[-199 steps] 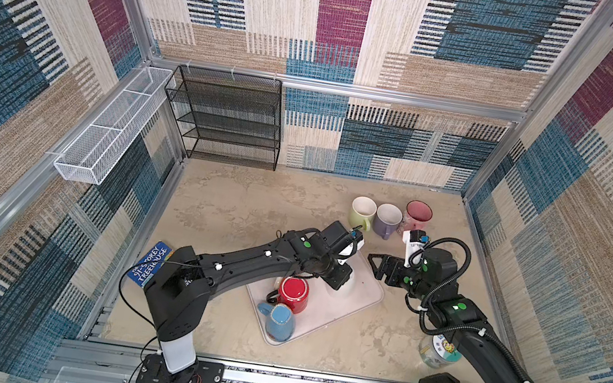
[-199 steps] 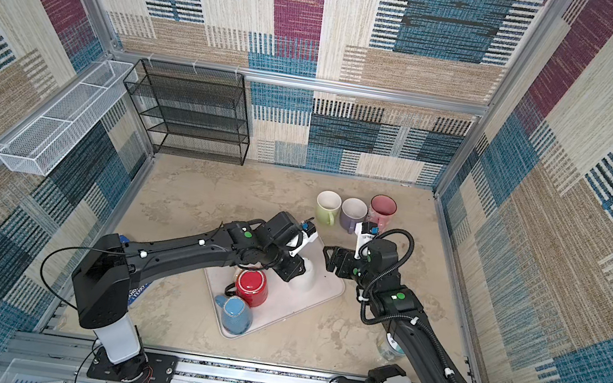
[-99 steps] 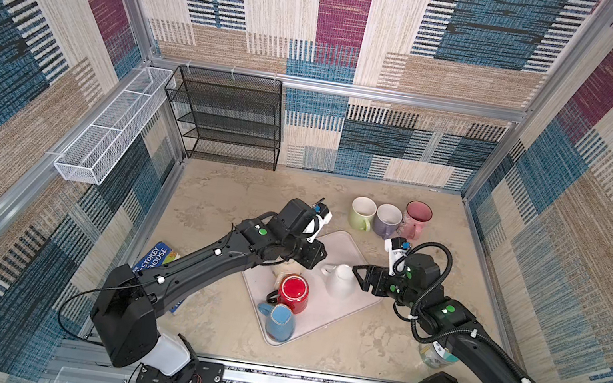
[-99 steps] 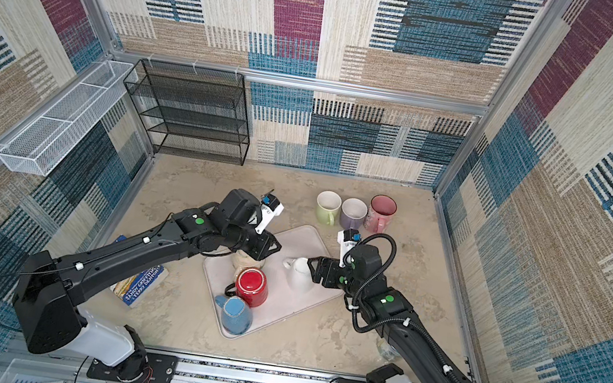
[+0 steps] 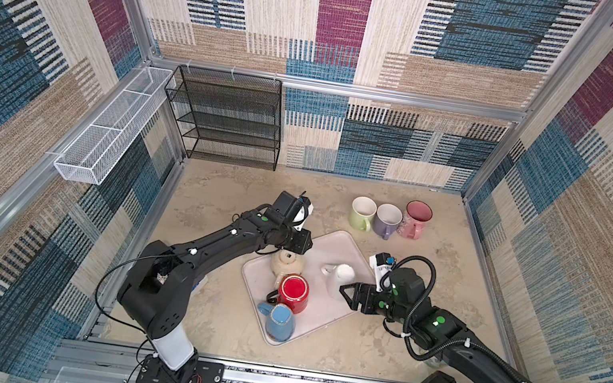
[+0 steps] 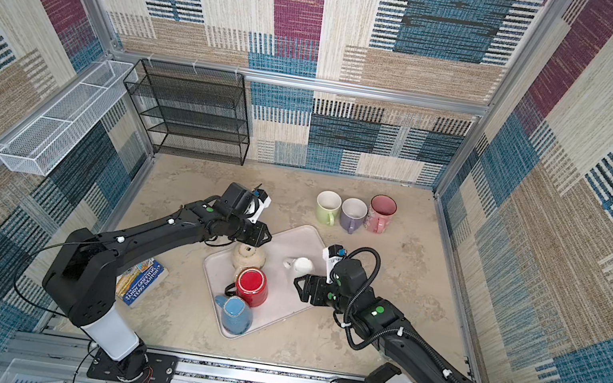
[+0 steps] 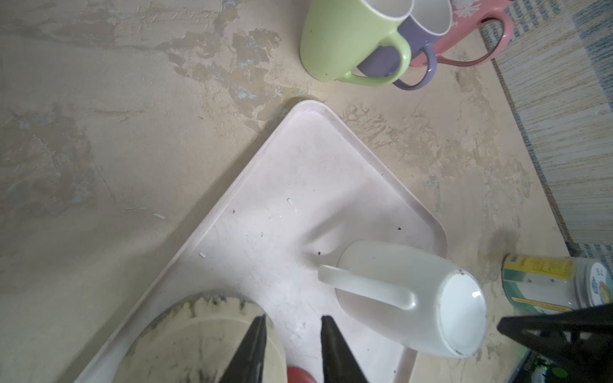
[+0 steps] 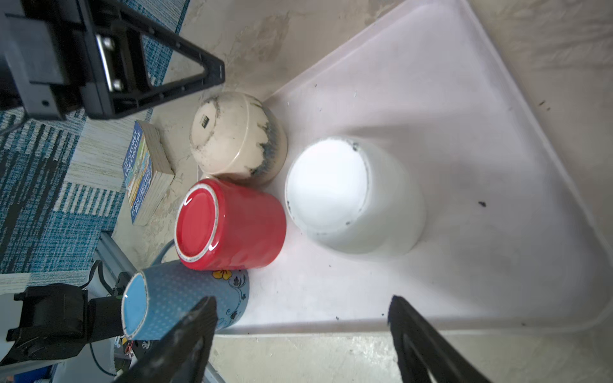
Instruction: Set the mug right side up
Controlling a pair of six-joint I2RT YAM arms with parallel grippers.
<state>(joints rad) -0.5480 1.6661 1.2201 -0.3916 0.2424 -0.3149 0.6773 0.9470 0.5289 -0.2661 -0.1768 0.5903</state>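
Right claw (image 5: 346,297) closer than second ago: now just beside white mug (image 5: 340,280), jaws spread wide, empty, mug not between them. White mug same spot as half second ago: upside down on pink tray (image 5: 326,242), flat base up, dark specks round base rim, handle toward my left claw (image 6: 265,236). Left claw, earlier over that mug, pulled back to tray's far-left edge; jaws narrowly parted, holding nothing.
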